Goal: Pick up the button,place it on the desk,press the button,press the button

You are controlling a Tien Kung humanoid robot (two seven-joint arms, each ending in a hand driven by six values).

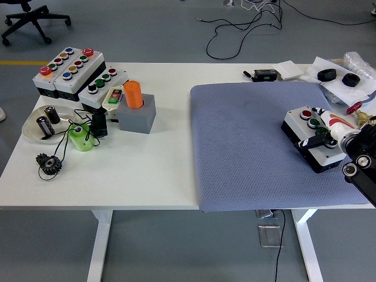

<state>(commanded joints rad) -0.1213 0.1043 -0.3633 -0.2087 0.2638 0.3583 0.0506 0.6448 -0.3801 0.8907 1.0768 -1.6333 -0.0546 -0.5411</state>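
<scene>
Button box (311, 138) with a red button and a green button on top, sitting on the gray mat (258, 147) near its right side, a bit turned. Right hand (329, 132) lying over the top of the box, coming in from the right edge. Fingers (312, 143) partly curled, not wrapped around the box; one dark finger stretched out to the left across the white top, looks to be touching it near the front edge. White and red part of the hand right over the far end of the box, close to the green button. Hard to tell which button, if any, is under a fingertip. Black arm behind the hand, at the right edge of the picture. Box flat on the mat, not lifted. Mat spread over the right half of the white table (147, 170). Far off on the left side of the table: more button boxes (70, 70), an orange cylinder (133, 94) standing on a gray block (138, 114), a green thing (80, 138), a clear dish (38, 126) and a small black gear (48, 163).
</scene>
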